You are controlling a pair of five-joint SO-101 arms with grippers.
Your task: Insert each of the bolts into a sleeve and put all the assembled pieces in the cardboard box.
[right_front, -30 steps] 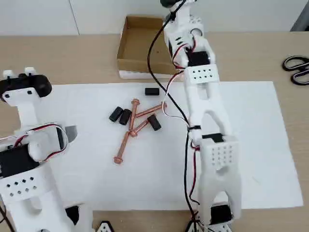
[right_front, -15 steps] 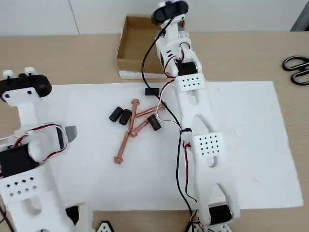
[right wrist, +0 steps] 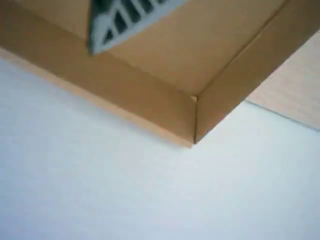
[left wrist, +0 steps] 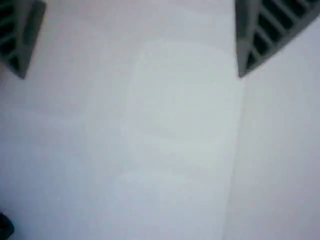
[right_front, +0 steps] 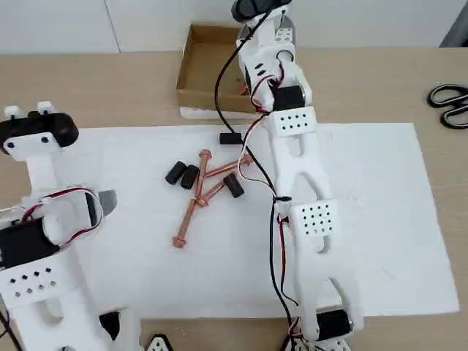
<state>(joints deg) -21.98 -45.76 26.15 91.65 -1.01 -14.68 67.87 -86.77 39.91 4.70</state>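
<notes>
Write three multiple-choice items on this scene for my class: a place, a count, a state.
1. The scissors lie: A in a box; B on the bare table; C under an arm.
2. Black sleeves on the white sheet: A two; B four; C seven.
3. The left gripper has its fingers: A open; B shut on a bolt; C shut on a sleeve.
Key: B, they rest on wood, off the sheet; B, four can be counted; A, the fingers stand apart with nothing between.

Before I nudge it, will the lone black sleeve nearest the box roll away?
Probably: the black sleeve looks like a short cylinder lying sideways on smooth white paper, so it may roll. Small, so likely light and easily knocked.
</notes>
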